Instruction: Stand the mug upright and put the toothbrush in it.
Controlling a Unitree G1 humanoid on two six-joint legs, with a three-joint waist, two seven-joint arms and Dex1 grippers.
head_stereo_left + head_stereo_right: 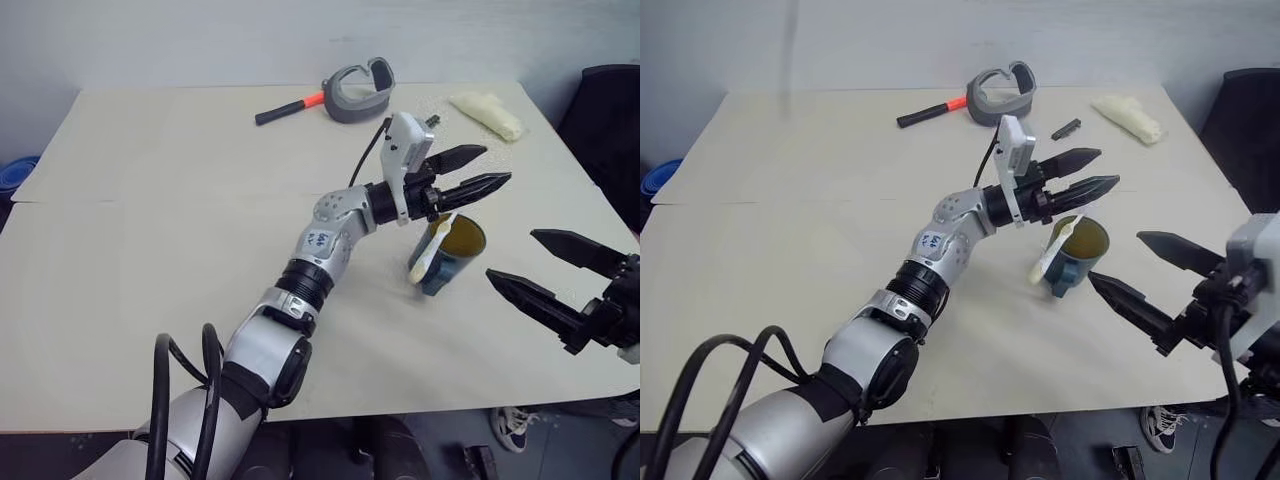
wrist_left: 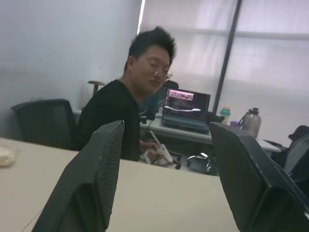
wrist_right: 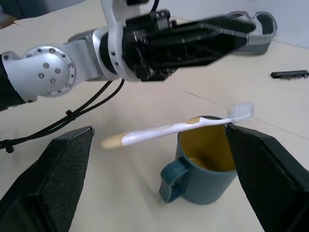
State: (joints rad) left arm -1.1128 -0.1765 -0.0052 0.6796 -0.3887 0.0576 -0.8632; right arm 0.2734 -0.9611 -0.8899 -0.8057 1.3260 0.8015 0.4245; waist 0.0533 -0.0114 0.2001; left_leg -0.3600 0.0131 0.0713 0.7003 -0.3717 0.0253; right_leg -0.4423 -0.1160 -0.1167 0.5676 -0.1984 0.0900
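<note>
Upright on desk: one mug, one toothbrush lying across its rim. Above, left gripper, fingers parted, empty. Beside, right gripper, fingers wide.

Mug partly hidden behind left gripper; right gripper cut off at frame edge.

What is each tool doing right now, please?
Left tool: open, empty, above the mug; the toothbrush lies across the mug's rim.
Right tool: open, empty.
</note>
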